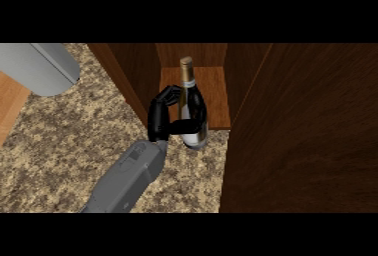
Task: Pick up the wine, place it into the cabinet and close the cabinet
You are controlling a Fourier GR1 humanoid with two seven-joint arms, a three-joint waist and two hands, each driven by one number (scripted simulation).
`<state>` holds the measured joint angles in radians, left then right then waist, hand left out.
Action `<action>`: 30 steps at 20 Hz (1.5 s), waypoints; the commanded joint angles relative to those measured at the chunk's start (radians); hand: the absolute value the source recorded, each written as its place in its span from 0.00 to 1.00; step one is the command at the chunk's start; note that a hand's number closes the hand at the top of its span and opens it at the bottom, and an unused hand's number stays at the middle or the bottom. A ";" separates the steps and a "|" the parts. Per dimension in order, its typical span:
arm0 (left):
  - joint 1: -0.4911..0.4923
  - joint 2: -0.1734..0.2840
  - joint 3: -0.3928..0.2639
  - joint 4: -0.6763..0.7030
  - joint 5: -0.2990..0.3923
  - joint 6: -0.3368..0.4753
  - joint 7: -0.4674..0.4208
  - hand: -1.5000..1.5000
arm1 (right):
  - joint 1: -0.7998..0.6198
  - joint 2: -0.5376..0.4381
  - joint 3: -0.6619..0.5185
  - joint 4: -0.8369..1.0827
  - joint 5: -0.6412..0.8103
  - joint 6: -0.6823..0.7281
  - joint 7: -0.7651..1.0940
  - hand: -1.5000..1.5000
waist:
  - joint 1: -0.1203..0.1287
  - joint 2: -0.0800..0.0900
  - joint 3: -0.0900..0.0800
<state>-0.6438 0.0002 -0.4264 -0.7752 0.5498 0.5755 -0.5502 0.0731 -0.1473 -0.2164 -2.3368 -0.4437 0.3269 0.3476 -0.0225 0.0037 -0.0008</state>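
Note:
The wine bottle [193, 102] is dark glass with a gold foil neck and a pale label near its base. It stands nearly upright at the mouth of the open wooden cabinet [140, 75]. Its neck shows against the inner shelf [214, 95] and its base overlaps the shelf's front edge. My left hand [161, 120] is shut on the bottle from the left, the thumb crossing the lower body just above the label. Its grey forearm [129, 177] rises from the lower edge. Whether the bottle's base rests on the shelf is hidden. No right hand shows.
The open cabinet door [303, 140], a large dark wood panel, fills the right side close to the bottle. The speckled stone counter [66, 145] spreads to the left. A grey rounded object lies at the upper left, with a strip of lighter wood [9, 105] at the left edge.

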 commanded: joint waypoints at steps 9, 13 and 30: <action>-0.220 0.000 0.004 0.258 0.176 -0.062 -0.030 1.00 | 0.035 -0.009 -0.079 0.039 -0.093 0.068 -0.059 0.00 | -0.012 0.003 0.001; -0.330 0.000 0.007 0.371 0.211 -0.066 -0.013 1.00 | -0.053 -0.006 -0.017 0.030 -0.044 0.002 0.001 0.00 | -0.018 0.007 0.000; -0.301 0.000 -0.034 0.571 0.219 -0.070 -0.070 1.00 | -0.026 0.014 0.030 -0.014 -0.032 0.041 -0.017 0.00 | -0.078 0.024 -0.001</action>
<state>-0.9726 0.0002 -0.4529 -0.2181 0.7555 0.5005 -0.6039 0.0396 -0.1387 -0.1989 -2.3255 -0.4726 0.3632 0.3302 -0.0784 0.0230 -0.0017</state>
